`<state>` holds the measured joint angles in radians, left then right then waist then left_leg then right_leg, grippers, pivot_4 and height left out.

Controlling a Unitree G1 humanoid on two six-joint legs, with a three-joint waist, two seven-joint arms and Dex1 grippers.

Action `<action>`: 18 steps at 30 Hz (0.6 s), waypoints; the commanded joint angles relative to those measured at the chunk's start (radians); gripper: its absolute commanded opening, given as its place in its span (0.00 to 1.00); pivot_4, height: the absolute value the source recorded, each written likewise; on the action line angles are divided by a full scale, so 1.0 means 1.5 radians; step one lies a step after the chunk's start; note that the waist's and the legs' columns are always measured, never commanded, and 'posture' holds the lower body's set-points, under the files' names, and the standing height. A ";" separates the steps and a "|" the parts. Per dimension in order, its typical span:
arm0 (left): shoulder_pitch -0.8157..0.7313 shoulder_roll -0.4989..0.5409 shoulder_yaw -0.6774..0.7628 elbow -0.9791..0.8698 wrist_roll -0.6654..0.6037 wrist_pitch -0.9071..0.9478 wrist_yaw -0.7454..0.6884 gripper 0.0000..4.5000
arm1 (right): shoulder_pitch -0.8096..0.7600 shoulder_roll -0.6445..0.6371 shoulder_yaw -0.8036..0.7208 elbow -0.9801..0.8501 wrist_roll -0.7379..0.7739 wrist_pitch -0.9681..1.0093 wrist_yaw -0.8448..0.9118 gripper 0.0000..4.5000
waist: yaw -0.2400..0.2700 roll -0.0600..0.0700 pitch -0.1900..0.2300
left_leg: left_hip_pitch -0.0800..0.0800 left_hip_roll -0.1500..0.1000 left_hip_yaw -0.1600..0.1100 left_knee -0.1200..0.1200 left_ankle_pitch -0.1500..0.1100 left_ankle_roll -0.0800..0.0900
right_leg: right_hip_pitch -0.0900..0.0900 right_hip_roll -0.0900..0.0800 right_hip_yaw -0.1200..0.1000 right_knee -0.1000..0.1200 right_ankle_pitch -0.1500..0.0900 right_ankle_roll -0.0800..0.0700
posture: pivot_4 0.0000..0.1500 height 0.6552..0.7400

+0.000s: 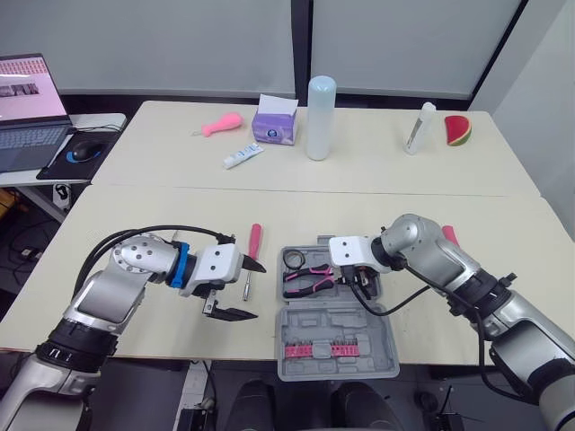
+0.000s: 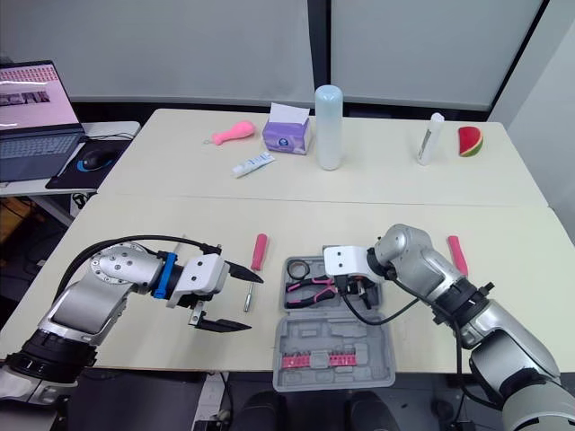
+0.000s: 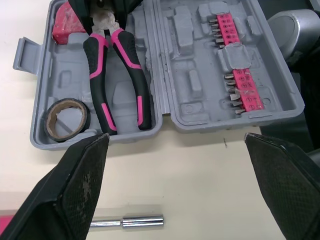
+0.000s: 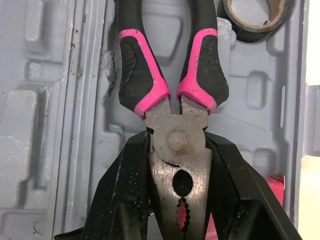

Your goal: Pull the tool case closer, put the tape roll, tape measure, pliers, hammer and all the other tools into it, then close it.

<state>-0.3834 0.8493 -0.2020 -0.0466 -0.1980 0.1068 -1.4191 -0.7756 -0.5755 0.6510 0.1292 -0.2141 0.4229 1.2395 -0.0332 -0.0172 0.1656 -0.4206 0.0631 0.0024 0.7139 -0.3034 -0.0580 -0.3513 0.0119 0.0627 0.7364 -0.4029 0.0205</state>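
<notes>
My right hand (image 1: 364, 280) pinches the pliers (image 4: 200, 75) by the head, so I seat them flat in the tool case (image 3: 165, 125) before releasing; left hand (image 1: 256, 291) hangs spread

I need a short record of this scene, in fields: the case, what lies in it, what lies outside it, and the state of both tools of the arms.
case: tool case, open flat, near the table's front edge
inside: pliers, tape roll
near half: pink bit rack
right tool: shut on the pliers' head
left tool: open, above the table left of the case
outside: pink-handled driver, left of the case
</notes>
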 commanded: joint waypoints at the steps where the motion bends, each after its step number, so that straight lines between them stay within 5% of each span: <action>1: -0.011 -0.005 0.001 -0.005 -0.001 -0.002 0.006 1.00 | -0.009 -0.002 -0.016 -0.013 -0.002 0.000 0.011 0.44 | 0.000 0.000 0.000 | 0.000 0.000 0.000 0.000 0.000 0.000 | 0.000 0.000 0.000 0.000 0.000 0.000 | 1.00 0.53; 8: -0.015 -0.013 0.004 -0.008 -0.008 0.016 0.017 1.00 | -0.017 -0.025 -0.055 -0.066 0.023 0.022 0.035 0.78 | 0.000 0.000 0.000 | 0.000 0.000 0.000 0.000 0.000 0.000 | 0.000 0.000 0.000 0.000 0.000 0.000 | 1.00 0.53; 14: -0.010 -0.017 0.019 -0.024 -0.025 0.056 0.034 1.00 | 0.020 -0.012 -0.125 -0.172 0.091 0.049 0.017 0.78 | 0.000 0.000 0.000 | 0.000 0.000 -0.001 0.000 0.000 0.000 | 0.000 0.000 0.000 0.000 0.000 0.000 | 1.00 0.53; 18: -0.004 -0.012 0.021 -0.030 -0.031 0.062 0.039 1.00 | 0.055 0.006 -0.135 -0.195 0.098 0.064 -0.022 0.59 | 0.001 0.000 0.000 | 0.000 0.000 -0.001 0.000 0.000 0.000 | 0.001 0.000 0.000 0.000 0.000 0.000 | 1.00 0.53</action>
<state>-0.3942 0.8251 -0.1980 -0.0554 -0.2272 0.1967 -1.3636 -0.7083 -0.5709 0.4717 -0.1316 -0.0766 0.5115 1.2333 -0.0321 -0.0172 0.1656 -0.4208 0.0630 0.0014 0.7140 -0.3035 -0.0577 -0.3504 0.0118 0.0629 0.7362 -0.4029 0.0206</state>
